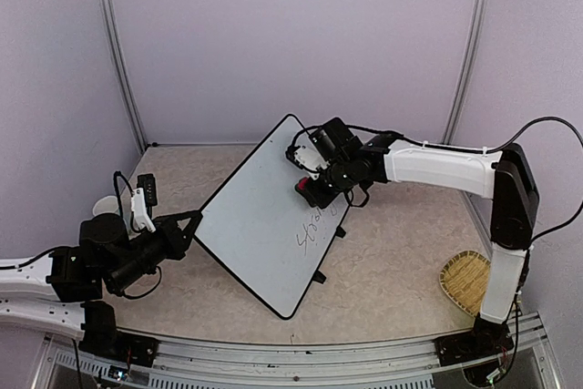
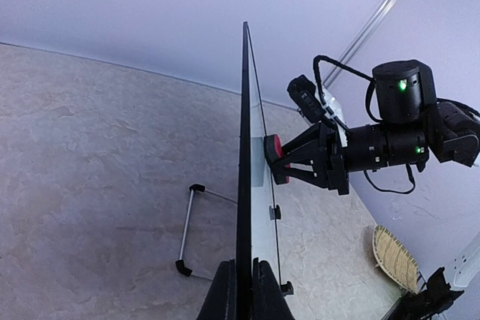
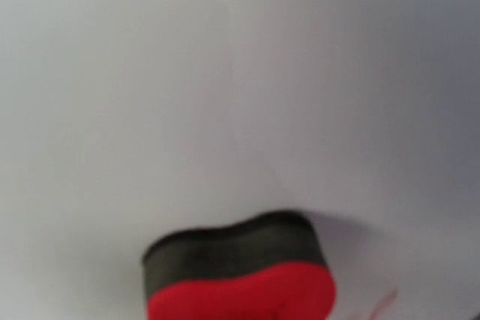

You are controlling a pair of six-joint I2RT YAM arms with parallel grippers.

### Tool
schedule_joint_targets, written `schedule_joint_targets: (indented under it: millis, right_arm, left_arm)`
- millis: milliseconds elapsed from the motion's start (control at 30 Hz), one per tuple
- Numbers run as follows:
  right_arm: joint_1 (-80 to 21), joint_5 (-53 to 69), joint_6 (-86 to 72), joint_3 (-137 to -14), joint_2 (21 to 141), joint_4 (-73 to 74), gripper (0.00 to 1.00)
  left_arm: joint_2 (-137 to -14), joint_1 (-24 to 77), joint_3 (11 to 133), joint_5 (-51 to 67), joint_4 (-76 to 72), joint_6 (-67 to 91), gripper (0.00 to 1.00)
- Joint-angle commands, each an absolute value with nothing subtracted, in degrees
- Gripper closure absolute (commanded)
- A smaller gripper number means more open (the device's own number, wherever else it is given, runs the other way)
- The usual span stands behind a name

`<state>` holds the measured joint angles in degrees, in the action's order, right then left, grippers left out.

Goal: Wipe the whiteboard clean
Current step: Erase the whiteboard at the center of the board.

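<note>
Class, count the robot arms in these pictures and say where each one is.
2. The left arm is at the near left, its end effector clamped on the whiteboard edge. The right arm reaches from the near right, holding an eraser against the board. None hidden.

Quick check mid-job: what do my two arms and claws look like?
The left arm and right arm have white shells between black joints, with loose black cables. The left claw and right claw are black and angular. Green lights glow on the right wrist.
</note>
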<state>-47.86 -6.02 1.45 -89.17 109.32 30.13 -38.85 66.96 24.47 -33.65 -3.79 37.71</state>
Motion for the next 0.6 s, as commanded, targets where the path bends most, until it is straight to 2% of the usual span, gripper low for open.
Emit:
schedule_joint_targets:
  millis: [0, 200, 300, 567]
  right_arm:
    - [-49.4, -0.2, 1.6, -92.3, 110.9, 25.8, 0.8]
    - [-50.2, 4.0, 0.5, -87.2, 110.0, 20.8, 0.79]
    - [-49.7, 1.5, -0.4, -85.5, 109.6, 19.4, 0.79]
    - [-43.8, 4.0, -5.8, -80.5, 107.5, 11.1, 0.79]
  left_arm:
    - [-39.8, 68.6, 23.1, -23.8, 0.0, 33.2, 1.0]
    - [-39.5, 68.6, 23.1, -23.9, 0.4, 33.1, 1.0]
    - [-39.0, 68.6, 23.0, -24.0, 0.8, 33.1, 1.0]
    - [-38.6, 68.6, 23.1, -23.9, 0.9, 33.4, 1.0]
